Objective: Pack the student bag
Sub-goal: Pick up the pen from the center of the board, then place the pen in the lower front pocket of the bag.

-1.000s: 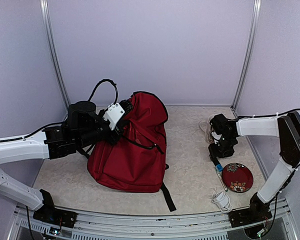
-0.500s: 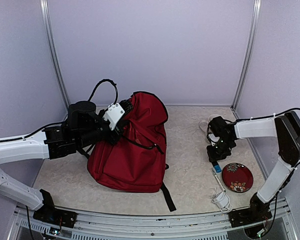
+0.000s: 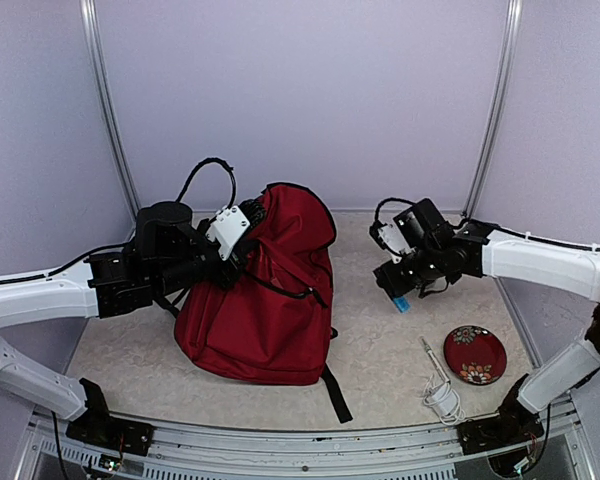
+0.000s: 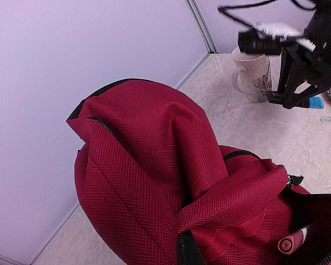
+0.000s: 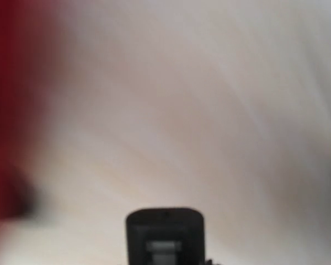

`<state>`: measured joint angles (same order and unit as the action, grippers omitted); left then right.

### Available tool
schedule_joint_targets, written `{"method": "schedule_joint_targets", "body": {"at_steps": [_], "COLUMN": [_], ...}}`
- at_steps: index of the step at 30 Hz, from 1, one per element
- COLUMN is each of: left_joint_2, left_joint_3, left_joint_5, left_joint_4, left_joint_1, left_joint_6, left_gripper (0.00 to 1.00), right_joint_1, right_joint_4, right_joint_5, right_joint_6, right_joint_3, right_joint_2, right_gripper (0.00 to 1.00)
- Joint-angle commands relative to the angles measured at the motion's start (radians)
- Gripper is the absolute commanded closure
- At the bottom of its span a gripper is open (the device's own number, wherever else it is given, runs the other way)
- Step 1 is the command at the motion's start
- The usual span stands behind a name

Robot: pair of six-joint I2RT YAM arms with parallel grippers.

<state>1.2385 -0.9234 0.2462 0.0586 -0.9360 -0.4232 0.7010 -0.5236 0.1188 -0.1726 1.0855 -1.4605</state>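
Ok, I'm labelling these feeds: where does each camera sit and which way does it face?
Top: above and behind the bases, looking down on table and backpack; left arm and right arm show.
Left wrist: against the backpack, facing the mug and right arm; own jaws unseen.
Right wrist: blurred, facing the table; a dark block, likely its own, below.
Shared: top and left wrist both show the right arm's blue-capped stick.

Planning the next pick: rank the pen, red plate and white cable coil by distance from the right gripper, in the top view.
From the right gripper, gripping a blue-capped stick:
1. pen, left of plate.
2. red plate, far right.
3. white cable coil, near edge.
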Motion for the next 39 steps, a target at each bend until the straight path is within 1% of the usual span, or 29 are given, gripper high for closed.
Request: {"method": "schedule_joint_targets", "body": {"at_steps": [1,2,4,5,6,8,9,11,14,15,18,19,20,22,24,25,26,27,28,29,30,31,32,35,37,39], "left_joint_2": [-0.021,-0.019,-0.015,-0.012,-0.011,-0.011,-0.011,-0.013,-0.019,-0.020,-0.018,-0.017,-0.017,-0.015,-0.015,-0.014,-0.013,-0.012,-0.011,-0.010,-0.009,-0.008,-0.008,-0.004,-0.002,-0.002], "left_joint_3": [-0.083,-0.083,-0.084,-0.084,-0.084,-0.084,-0.085,-0.086,-0.083,-0.082,-0.083,-0.083,-0.083,-0.084,-0.083,-0.083,-0.083,-0.083,-0.084,-0.086,-0.086,-0.087,-0.086,-0.087,-0.088,-0.086], "left_joint_5": [-0.022,-0.023,-0.022,-0.021,-0.019,-0.021,-0.022,-0.022,-0.023,-0.025,-0.027,-0.027,-0.027,-0.029,-0.032,-0.034,-0.034,-0.033,-0.031,-0.030,-0.028,-0.029,-0.030,-0.028,-0.027,-0.028], "left_joint_4": [0.151,0.150,0.149,0.149,0.150,0.150,0.149,0.150,0.154,0.154,0.152,0.152,0.151,0.152,0.151,0.151,0.150,0.150,0.149,0.149,0.146,0.146,0.145,0.141,0.140,0.139], "left_joint_1": [-0.008,-0.009,-0.008,-0.008,-0.008,-0.009,-0.009,-0.008,-0.007,-0.006,-0.006,-0.006,-0.005,-0.004,-0.004,-0.005,-0.006,-0.006,-0.006,-0.006,-0.006,-0.007,-0.007,-0.011,-0.013,-0.015], "left_joint_6": [0.003,0.005,0.006,0.006,0.007,0.009,0.009,0.011,0.014,0.015,0.016,0.017,0.016,0.016,0.017,0.018,0.018,0.017,0.017,0.017,0.017,0.018,0.017,0.013,0.011,0.010], "left_gripper": [1.00,1.00,1.00,1.00,1.00,1.00,1.00,1.00,1.00,1.00,1.00,1.00,1.00,1.00,1.00,1.00,1.00,1.00,1.00,1.00,1.00,1.00,1.00,1.00,1.00,1.00], "right_joint_1": [0.131,0.148,0.185,0.208,0.230,0.257,0.264,0.273,0.275,0.279,0.304,0.311,0.316,0.317,0.318,0.317,0.318,0.316,0.315,0.307,0.292,0.267,0.245,0.225,0.225,0.227], "right_joint_4": [0.578,0.746,1.097,1.208,1.280,1.338,1.332,1.284,1.221,1.183,0.983,0.904,0.824,0.673,0.531,0.465,0.402,0.335,0.265,0.172,0.073,-0.099,-0.242,-0.584,-0.695,-0.735], "right_joint_5": [-0.229,-0.270,-0.339,-0.358,-0.368,-0.403,-0.427,-0.462,-0.494,-0.496,-0.477,-0.476,-0.468,-0.424,-0.345,-0.306,-0.239,-0.163,-0.084,0.018,0.088,0.147,0.178,0.181,0.103,0.007], "right_joint_6": [0.056,0.015,-0.049,-0.056,-0.056,-0.050,-0.051,-0.054,-0.075,-0.071,-0.011,0.015,0.036,0.064,0.083,0.087,0.082,0.061,0.021,-0.041,-0.127,-0.229,-0.389,-0.627,-0.701,-0.734], "right_joint_3": [-0.079,-0.130,-0.209,-0.215,-0.199,-0.142,-0.110,-0.052,-0.052,-0.054,-0.048,-0.039,-0.031,-0.001,0.047,0.075,0.105,0.130,0.152,0.177,0.188,0.190,0.181,0.115,0.040,-0.018], "right_joint_2": [0.195,0.209,0.185,0.152,0.111,0.023,-0.022,-0.090,-0.144,-0.153,-0.153,-0.142,-0.126,-0.082,-0.033,-0.009,0.018,0.043,0.065,0.083,0.095,0.102,0.103,0.089,0.094,0.117], "right_gripper": [1.00,1.00,1.00,1.00,1.00,1.00,1.00,1.00,1.00,1.00,1.00,0.93,0.81,0.54,0.34,0.26,0.19,0.13,0.09,0.07,0.06,0.06,0.06,0.06,0.04,0.00]}}
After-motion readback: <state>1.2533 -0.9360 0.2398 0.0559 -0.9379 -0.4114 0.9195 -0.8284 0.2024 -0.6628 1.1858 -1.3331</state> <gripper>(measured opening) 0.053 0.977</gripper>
